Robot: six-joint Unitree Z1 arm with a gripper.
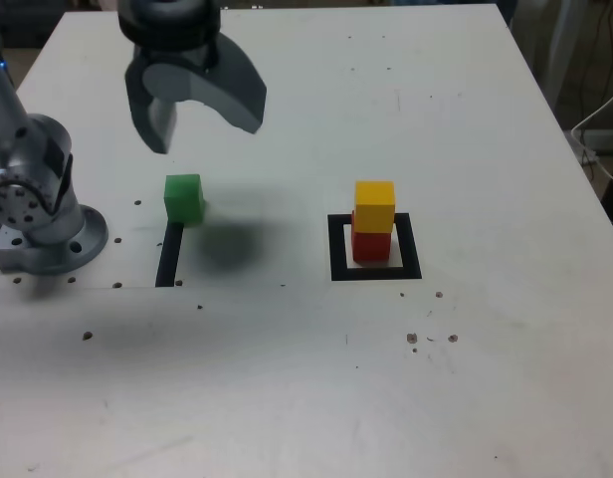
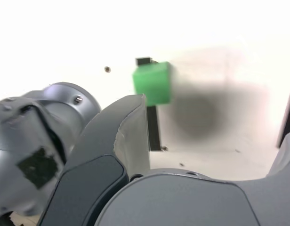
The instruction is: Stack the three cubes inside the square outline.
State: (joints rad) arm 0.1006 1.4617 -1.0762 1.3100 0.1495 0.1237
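A yellow cube sits on top of a red cube, both inside the black square outline at the exterior view's right of centre. The green cube rests alone on the table at the far end of a short black strip. My gripper hangs open above and slightly to the right of the green cube, holding nothing. In the wrist view the green cube lies on the table past one grey finger, with the gripper's shadow beside it.
The arm's grey base stands at the exterior view's left edge. Small screw holes dot the white table. A white cable hangs beyond the table's right edge.
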